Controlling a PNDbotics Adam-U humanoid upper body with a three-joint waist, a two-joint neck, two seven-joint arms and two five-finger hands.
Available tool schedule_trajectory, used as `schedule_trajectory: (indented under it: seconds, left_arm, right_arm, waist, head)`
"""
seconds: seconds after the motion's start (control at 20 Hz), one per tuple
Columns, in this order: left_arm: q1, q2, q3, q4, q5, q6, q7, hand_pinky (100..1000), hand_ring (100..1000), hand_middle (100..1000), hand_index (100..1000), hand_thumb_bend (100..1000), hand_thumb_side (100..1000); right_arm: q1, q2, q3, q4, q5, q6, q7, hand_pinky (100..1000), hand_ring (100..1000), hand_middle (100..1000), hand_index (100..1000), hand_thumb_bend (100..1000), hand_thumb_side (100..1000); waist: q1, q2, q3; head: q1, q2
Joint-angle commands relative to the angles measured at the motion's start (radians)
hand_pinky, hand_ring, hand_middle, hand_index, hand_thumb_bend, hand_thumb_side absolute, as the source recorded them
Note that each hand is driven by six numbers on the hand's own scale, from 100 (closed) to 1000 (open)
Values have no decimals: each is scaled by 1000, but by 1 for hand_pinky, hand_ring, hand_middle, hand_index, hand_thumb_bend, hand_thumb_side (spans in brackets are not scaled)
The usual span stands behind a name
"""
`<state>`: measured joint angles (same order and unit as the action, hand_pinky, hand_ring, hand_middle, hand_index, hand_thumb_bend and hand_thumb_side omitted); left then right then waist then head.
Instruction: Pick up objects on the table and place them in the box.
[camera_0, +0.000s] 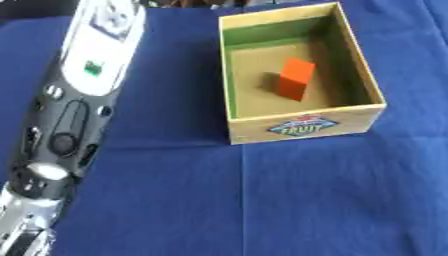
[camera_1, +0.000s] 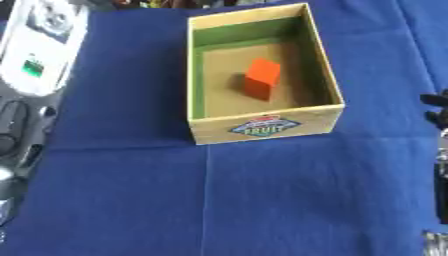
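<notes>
Overhead, a robot arm beside a box on a blue cloth.

Nearest, the left hand (camera_0: 22, 235) shows only partly at the upper left; whether it is open cannot be told. A sliver of the right hand (camera_1: 440, 150) shows at the right edge, equally unclear. Farther off, an orange block (camera_0: 296, 78) already stands inside the box (camera_0: 302, 125); no other objects show on the cloth (camera_0: 262, 200).

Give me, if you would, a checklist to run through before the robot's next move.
1. Box upright with its top open: ok.
2. Orange block standing inside the box: ok.
3. Another object to pick on the blue cloth: not ok, none visible.
4. Left arm apart from the box: ok.
5. Right robot hand ready: cannot tell, only its edge shows at the right border.
</notes>
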<state>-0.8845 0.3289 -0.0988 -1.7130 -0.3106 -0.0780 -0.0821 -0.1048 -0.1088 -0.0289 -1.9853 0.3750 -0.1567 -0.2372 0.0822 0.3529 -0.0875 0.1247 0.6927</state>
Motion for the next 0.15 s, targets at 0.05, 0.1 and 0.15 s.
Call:
schedule_trajectory:
  seconds: [0.05,0.1,0.15]
  left_arm:
    - [66,19,45,-140,164,56,14,457,586,574,800,100,705]
    - [102,12,53,-166,192,65,14,457,585,577,802,100,716]
    - [136,7,61,-189,211,72,16,455,584,584,811,100,731]
  right_arm:
    - [-3,-3,-10,-15,-16,-1,-11,811,954,715,957,100,989]
    - [-4,-2,-12,-15,-19,0,-14,810,954,715,957,100,989]
    - [-5,-3,-14,-15,-22,0,-16,811,954,716,957,100,988]
  waist:
    - [-9,-31,11]
    - [-11,-34,17]
    - [-13,-35,21]
  head:
    - [-9,18]
    - [-10,22]
    - [-11,24]
